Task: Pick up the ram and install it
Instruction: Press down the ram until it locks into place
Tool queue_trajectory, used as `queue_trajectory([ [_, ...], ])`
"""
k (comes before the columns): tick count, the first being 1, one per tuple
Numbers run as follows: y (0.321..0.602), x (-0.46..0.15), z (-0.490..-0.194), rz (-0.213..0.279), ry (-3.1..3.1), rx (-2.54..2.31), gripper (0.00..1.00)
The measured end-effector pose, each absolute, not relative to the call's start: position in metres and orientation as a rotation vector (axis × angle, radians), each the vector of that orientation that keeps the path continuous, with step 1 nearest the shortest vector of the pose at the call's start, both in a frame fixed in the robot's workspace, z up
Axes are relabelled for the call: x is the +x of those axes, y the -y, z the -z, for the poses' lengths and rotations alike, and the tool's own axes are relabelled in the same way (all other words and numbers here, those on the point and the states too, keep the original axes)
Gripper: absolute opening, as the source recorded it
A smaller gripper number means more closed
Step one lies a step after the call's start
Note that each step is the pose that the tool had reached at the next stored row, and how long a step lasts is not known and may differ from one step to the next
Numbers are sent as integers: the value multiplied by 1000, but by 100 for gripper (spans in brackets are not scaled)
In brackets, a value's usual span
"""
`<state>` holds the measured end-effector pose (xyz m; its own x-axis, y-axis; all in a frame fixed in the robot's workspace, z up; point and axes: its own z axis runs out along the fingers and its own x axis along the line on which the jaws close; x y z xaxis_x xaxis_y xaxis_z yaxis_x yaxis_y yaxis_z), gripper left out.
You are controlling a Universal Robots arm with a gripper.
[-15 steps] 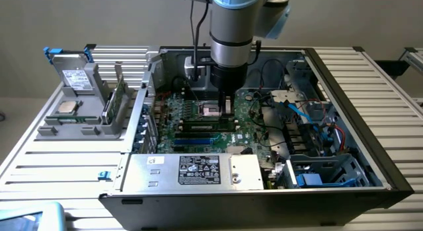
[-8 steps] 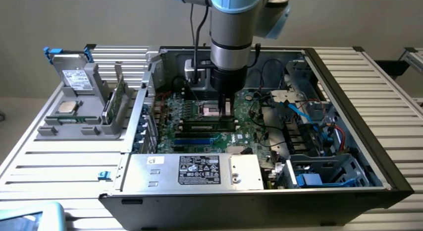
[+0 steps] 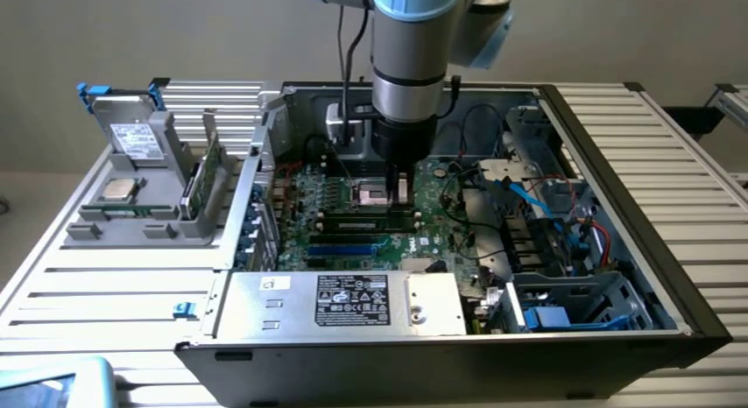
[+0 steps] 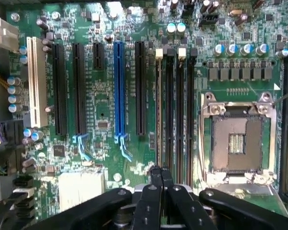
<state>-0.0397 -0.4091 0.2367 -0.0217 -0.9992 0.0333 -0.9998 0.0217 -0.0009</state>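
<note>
Hanging straight down into the open computer case (image 3: 654, 277), the arm holds its gripper (image 4: 161, 178) low over the motherboard (image 4: 105, 105), its jaws pressed together and holding nothing, the tips at the end of the memory slots (image 4: 175, 110) beside the open processor socket (image 4: 237, 139). The case walls stand clear of the wrist. The ram (image 3: 213, 176) stands on edge in the grey holder (image 3: 146, 224) outside the case, on the exterior view's left, near a processor chip (image 3: 117, 191).

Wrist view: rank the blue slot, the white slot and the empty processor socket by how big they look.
1. Processor socket, largest in area.
2. White slot: long and narrow, but wider than the blue slot.
3. Blue slot.
</note>
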Motion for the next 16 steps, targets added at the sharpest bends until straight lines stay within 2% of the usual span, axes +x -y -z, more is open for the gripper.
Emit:
queue_trajectory([
  [8, 409, -68, -243, -45, 2232, 2184, 11],
  [16, 408, -85, -233, -64, 2241, 2192, 11],
])
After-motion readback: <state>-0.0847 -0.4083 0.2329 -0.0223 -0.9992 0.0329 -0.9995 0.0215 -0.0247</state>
